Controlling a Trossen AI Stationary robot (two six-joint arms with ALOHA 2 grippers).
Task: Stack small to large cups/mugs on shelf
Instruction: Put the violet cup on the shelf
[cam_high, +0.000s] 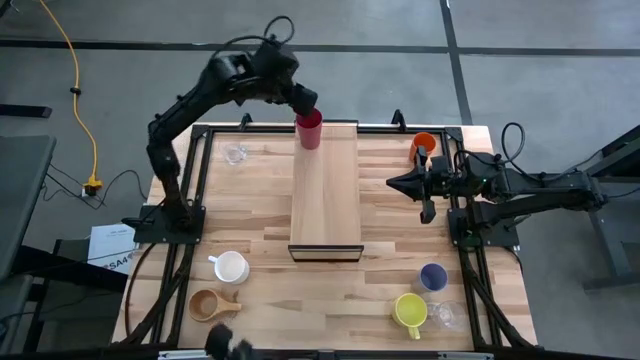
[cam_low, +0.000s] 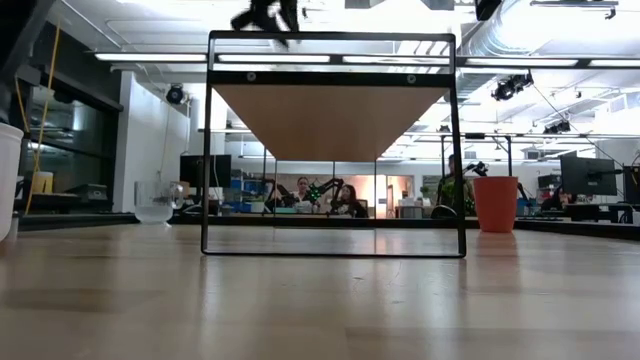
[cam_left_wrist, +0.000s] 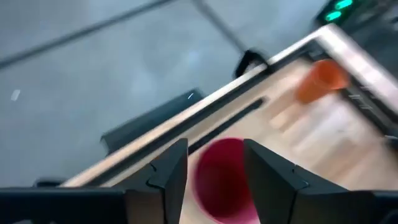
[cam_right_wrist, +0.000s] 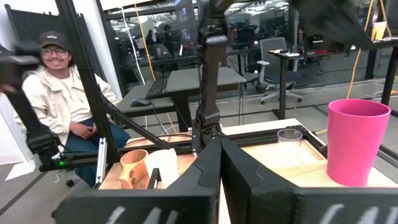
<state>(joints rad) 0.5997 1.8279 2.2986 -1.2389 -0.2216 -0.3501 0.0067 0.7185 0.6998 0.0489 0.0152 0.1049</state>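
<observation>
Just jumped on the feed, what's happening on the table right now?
The left gripper is at the far end of the long light-wood shelf, its fingers above and clear of the red tumbler standing there. The right gripper waits shut beside the shelf, near the orange tumbler. The white mug, brown wooden handled cup, yellow mug, lavender-blue tumbler and a clear glass sit on the tabletop.

L claw (cam_high: 309, 104) parted, arm stretched far; R claw (cam_high: 393, 182) closed, idle.
</observation>
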